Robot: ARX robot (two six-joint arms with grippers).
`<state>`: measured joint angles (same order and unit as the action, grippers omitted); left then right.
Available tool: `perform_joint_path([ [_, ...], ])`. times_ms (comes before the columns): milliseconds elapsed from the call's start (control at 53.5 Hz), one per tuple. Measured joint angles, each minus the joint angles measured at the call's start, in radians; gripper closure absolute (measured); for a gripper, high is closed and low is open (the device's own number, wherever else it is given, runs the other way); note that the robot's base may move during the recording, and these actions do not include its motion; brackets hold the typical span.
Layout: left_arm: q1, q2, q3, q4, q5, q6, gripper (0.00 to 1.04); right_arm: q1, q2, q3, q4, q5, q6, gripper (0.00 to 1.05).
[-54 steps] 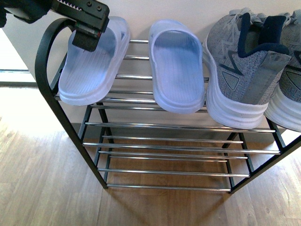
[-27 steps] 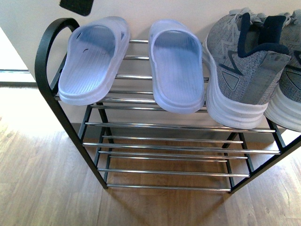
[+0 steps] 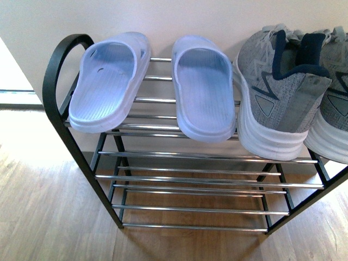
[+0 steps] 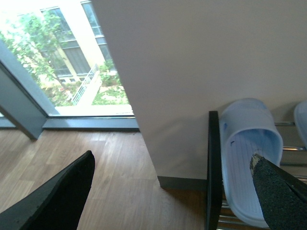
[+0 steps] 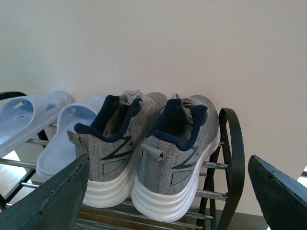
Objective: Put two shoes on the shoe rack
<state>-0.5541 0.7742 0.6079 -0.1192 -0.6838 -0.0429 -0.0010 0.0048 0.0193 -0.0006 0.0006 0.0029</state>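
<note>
Shoes occupy the top tier of the shoe rack (image 3: 60, 103): the left slide sandal (image 3: 106, 81) and right slide sandal (image 3: 202, 87) lie heel-outward across the chrome bars (image 3: 206, 179), beside the grey sneaker pair (image 5: 144, 153), which sits hard against the far black side frame (image 5: 232, 158). Every sole spans several bars, hence nothing tips. The left sandal lies angled, its toe near the wall (image 4: 192, 72). Left gripper (image 4: 172, 191) fingers stand wide, holding nothing, off to the rack's side. Right gripper (image 5: 168, 201) fingers likewise spread wide and empty, facing the sneaker heels. Lower tiers carry nothing. Judgement: placement appears complete.
</note>
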Motion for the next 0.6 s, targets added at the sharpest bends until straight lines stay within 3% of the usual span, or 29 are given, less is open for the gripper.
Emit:
perform_joint_path([
  [112,-0.082,-0.24,-0.043,-0.178,-0.179,-0.102,0.09,0.0,0.0,0.0,0.0,0.0,0.0,0.09],
  [206,-0.03,-0.349,-0.08,-0.223,-0.177,-0.177,0.09,0.0,0.0,0.0,0.0,0.0,0.0,0.09],
  [374,0.136,-0.409,-0.151,-0.185,-0.073,-0.213,0.09,0.0,0.0,0.0,0.0,0.0,0.0,0.09],
  [449,0.147,-0.414,-0.152,-0.183,-0.071,-0.217,0.09,0.0,0.0,0.0,0.0,0.0,0.0,0.09],
  [486,0.168,-0.432,-0.167,-0.146,0.008,-0.193,0.12,0.0,0.0,0.0,0.0,0.0,0.0,0.09],
  [542,0.278,-0.503,-0.249,0.002,0.292,-0.092,0.27,0.0,0.0,0.0,0.0,0.0,0.0,0.09],
  [598,0.329,-0.544,-0.29,0.04,0.422,-0.037,0.38,0.0,0.0,0.0,0.0,0.0,0.0,0.09],
])
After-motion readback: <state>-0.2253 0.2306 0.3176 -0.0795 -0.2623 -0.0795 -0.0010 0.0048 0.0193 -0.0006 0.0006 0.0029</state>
